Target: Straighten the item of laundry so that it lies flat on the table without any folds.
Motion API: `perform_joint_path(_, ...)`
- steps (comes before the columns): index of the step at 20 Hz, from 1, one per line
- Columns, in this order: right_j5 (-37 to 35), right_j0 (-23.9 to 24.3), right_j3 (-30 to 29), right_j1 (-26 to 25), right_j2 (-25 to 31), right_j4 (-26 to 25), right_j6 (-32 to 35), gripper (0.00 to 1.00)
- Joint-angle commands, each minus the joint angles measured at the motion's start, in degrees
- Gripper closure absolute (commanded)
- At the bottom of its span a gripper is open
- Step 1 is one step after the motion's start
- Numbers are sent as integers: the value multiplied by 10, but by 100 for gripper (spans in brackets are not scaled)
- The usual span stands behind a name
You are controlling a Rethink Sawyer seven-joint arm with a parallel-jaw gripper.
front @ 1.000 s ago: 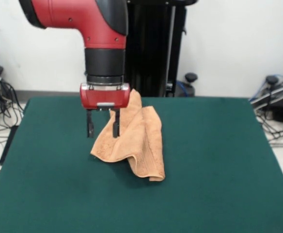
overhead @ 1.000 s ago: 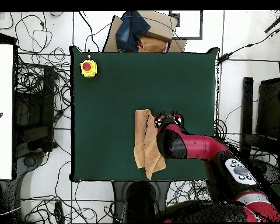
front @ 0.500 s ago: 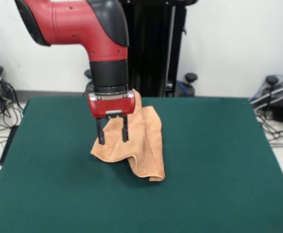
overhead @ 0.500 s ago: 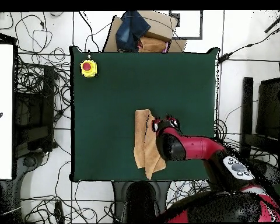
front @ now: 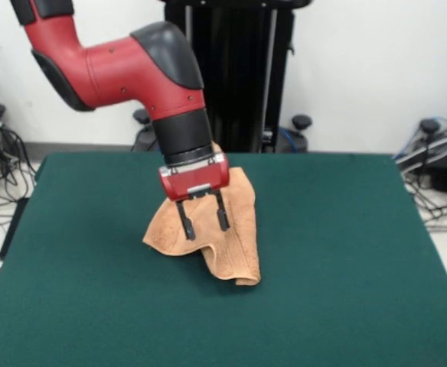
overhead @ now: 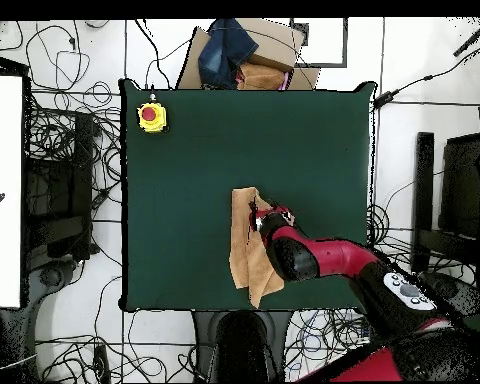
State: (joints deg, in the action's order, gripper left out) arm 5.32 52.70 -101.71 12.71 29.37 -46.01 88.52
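Note:
The orange-tan towel [front: 227, 229] lies crumpled and folded on the dark green table [front: 346, 252], toward its far middle. One end rises in a fold behind my arm and a corner hangs toward the near side. In the overhead view the towel [overhead: 244, 255] is a narrow folded strip near the robot's edge of the table [overhead: 184, 180]. My gripper [front: 205, 220] is open, tilted, with both black fingers right over the towel's middle. It also shows in the overhead view [overhead: 260, 215] at the towel's upper end. The towel's label is hidden.
A yellow box with a red button [overhead: 151, 116] sits at the table's far corner in the overhead view. Cardboard and dark cloth [overhead: 239, 55] lie beyond the table edge. Cables cover the floor on both sides [front: 438, 168].
My gripper has moved to the right in the front view, from the towel's left edge to over its middle, and has tilted. The towel has not moved.

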Motion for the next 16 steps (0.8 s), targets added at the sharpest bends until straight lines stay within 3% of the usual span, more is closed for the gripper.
perform_joint_path(1,-94,20,7,-57,98,-52,-37,0)
perform_joint_path(9,-50,-44,-59,91,10,-20,46,0)
perform_joint_path(16,-77,-28,-88,150,24,-3,43,0)
